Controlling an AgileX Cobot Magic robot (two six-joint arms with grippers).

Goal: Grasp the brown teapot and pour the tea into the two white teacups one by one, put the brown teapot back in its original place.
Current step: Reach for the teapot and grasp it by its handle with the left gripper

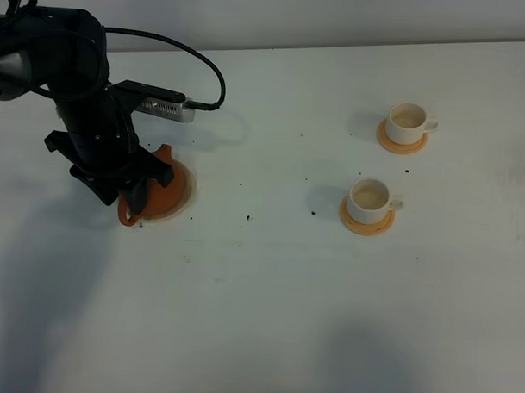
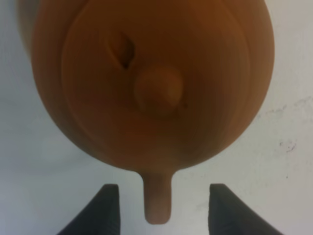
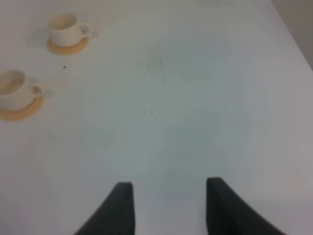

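At left end of table (image 1: 268, 283): brown teapot (image 1: 164, 174) upright on pale saucer (image 1: 185, 192), lid knob (image 2: 159, 90) up, lid on.

Directly over pot's handle side: left gripper (image 2: 164, 192), low; jaws spread wide, nothing held.

Key relation, per wrist cam: loop handle (image 2: 157, 208) seen edge-on, poking back from pot body into gap between the two fingertips (image 2: 110, 200); clear table showing on both sides, no contact visible; handle slightly off-centre in gap. Handle's flat faces turned toward the pads, its length along approach line; pot body just beyond fingertips. Reads as pre-grasp; prob. needs only a short push fwd/down, then a straight close on the loop. Thin handle vs. heavy pot; risk of pot swinging in pinch once lifted.

Right gripper (image 3: 166, 196): over bare table, jaws apart, empty; arm not seen in high view.

Two white teacups (image 1: 369, 197), each on orange coaster (image 1: 366, 222), well apart from pot, toward right side; contents unclear. Left gripper far nearer the pot; nothing lifted yet, no pour begun.
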